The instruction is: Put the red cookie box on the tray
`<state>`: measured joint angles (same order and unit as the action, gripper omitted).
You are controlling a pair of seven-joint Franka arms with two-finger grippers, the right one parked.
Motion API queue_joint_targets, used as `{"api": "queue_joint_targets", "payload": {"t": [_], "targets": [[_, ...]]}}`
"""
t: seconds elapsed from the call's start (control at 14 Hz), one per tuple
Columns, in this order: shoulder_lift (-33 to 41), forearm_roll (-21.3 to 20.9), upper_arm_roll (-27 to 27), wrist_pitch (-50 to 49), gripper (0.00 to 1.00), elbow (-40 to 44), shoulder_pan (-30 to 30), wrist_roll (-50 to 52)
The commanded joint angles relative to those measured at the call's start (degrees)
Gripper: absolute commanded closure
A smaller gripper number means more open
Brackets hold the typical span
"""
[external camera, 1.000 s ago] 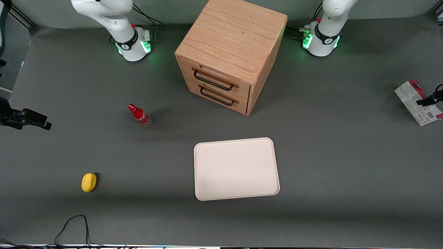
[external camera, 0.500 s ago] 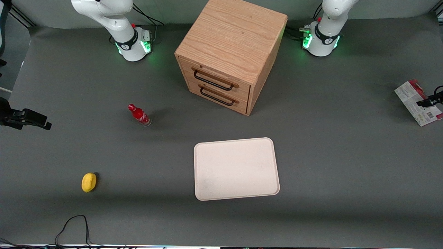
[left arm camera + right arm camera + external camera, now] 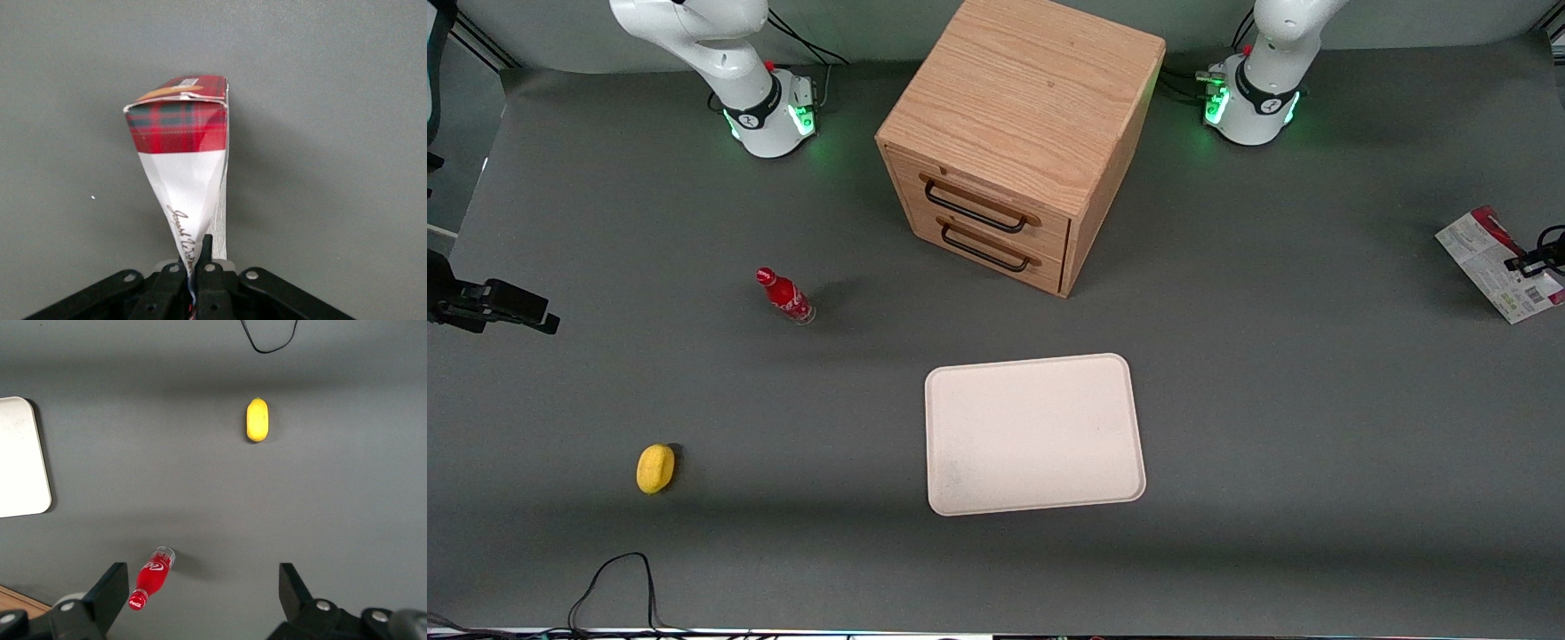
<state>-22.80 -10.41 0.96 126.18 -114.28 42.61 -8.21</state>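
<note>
Left wrist view shows my pincer (image 3: 195, 267) clamped on one thin end of the red cookie box (image 3: 183, 160), which still rests on the grey counter (image 3: 347, 133) at the working arm's end, well apart from the tray (image 3: 1035, 434). I judge the carton light and crushable, so an edge grip suits.

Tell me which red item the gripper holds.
The cookie box, pinched in the shut gripper at the working arm's end of the table. The red bottle stands apart, ungripped, toward the parked arm's end.
</note>
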Motion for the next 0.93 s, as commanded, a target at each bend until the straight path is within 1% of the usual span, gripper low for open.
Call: {"api": "queue_joint_targets", "payload": {"t": [0.0,0.07,0.21,0.43,0.5,0.64,0.71,0.86], "targets": [[1.3,-0.8,-0.3,-0.5,1.0,-0.3,-0.5,0.7],[2.7,-1.0,-0.3,-2.3,1.0,-0.2,-0.5,0.1],[7.1,-3.3,0.3,-8.1,1.0,0.8,-2.0,-1.1],[15.7,-3.2,0.5,-20.1,1.0,2.9,-6.4,-1.7],[17.5,-2.8,0.5,-26.3,1.0,5.6,-8.4,-1.6],[18.0,-2.3,0.5,-39.5,1.0,14.7,-13.0,-1.4],[17.8,-1.8,0.5,-44.4,1.0,19.1,-15.1,-0.9],[18.0,0.4,0.5,-50.7,1.0,24.8,-18.0,-0.8]]}}
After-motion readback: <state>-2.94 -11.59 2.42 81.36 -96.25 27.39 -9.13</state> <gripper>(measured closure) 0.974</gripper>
